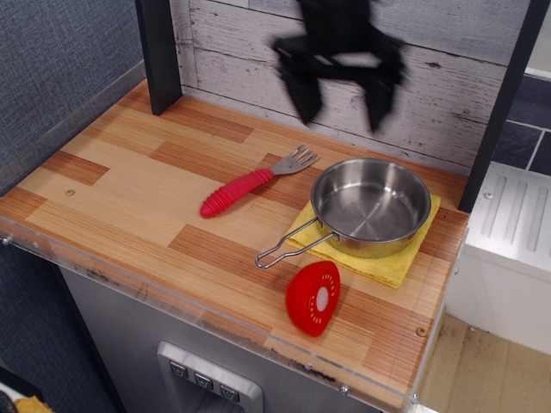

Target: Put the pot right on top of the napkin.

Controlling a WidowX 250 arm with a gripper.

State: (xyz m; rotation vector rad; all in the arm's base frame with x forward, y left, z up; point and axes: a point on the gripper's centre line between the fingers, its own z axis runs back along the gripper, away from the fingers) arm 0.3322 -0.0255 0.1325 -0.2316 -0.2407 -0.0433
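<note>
The gripper (pixel 341 93) hangs high above the back of the surface (pixel 138 189), blurred, its two dark fingers (pixel 303 90) spread apart and empty, well clear of everything below. The pot (pixel 370 206) sits upright on the napkin (pixel 387 265), covering most of it; yellow cloth shows along the pot's near side and at the right corner, and a strip peeks out on the left under the handle's root. The pot's wire-loop handle (pixel 288 248) points toward the front left, reaching past the napkin's edge over the bare wood. A red-handled fork (pixel 251 183) lies just beside the pot to the left, its tines close to the pot's rim, though contact cannot be judged. A red toy tomato half stands tilted in front of the napkin, near its front edge.
</note>
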